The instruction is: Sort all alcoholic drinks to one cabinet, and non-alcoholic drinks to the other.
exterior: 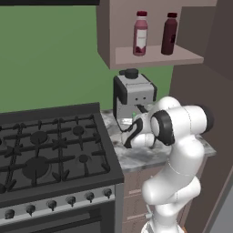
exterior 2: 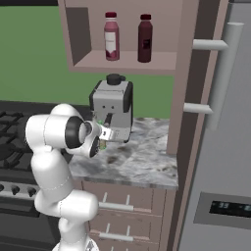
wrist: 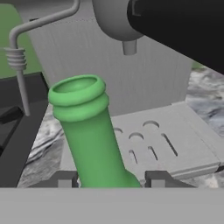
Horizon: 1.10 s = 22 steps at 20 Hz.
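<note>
Hand view, bottom centre: green bottle rising between two dark fingertips, neck leaning toward upper left of frame, open mouth up. Jaws wide open around bottle's lower neck, gaps on either side. Bottle body cut off below frame; label unseen. Behind, centre: coffee machine, drip tray just beyond bottle. Left base view, centre: gripper half hidden by arm. Top of frame: pink bottle and maroon bottle upright on cabinet shelf.

Upper right of the left base view: the cabinet shelf carries the pink bottle and the maroon bottle (both upright); below, the marble counter bears the coffee machine.
</note>
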Available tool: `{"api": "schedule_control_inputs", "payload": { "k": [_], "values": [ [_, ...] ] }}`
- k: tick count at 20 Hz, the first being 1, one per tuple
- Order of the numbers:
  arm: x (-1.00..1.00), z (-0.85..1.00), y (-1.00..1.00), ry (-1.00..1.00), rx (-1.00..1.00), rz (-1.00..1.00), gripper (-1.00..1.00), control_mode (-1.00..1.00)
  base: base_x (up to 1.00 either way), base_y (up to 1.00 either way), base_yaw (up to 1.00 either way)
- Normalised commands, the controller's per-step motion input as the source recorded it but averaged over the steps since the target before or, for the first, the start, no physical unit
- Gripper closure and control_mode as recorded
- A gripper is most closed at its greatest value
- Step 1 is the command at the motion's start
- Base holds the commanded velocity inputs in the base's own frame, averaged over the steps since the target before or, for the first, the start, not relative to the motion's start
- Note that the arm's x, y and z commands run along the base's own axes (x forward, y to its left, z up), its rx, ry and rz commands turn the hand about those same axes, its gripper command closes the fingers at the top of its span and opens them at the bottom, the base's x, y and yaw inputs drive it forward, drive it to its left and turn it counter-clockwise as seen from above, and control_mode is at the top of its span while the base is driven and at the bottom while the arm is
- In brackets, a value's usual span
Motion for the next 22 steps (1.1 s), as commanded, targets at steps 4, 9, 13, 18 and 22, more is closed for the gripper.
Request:
{"api": "schedule_control_inputs", "payload": {
  "k": [4, 9, 13, 18, 22],
  "values": [
    [-0.29, -0.19, 0.04, 0.00, -0.01, 0.05, 1.00, -1.00, 0.00, 0.00, 0.00],
    [-0.35, -0.18, 0.02, -0.01, -0.01, 0.06, 1.00, -1.00, 0.00, 0.00, 0.00],
    [-0.39, 0.00, 0.00, -0.01, 0.00, 0.03, 1.00, -1.00, 0.00, 0.00, 0.00],
    [-0.42, 0.03, -0.03, 0.00, 0.00, 0.00, 1.00, -1.00, 0.00, 0.00, 0.00],
    [-0.40, 0.15, -0.07, 0.00, 0.00, 0.00, 1.00, -1.00, 0.00, 0.00, 0.00]
  ]
}}
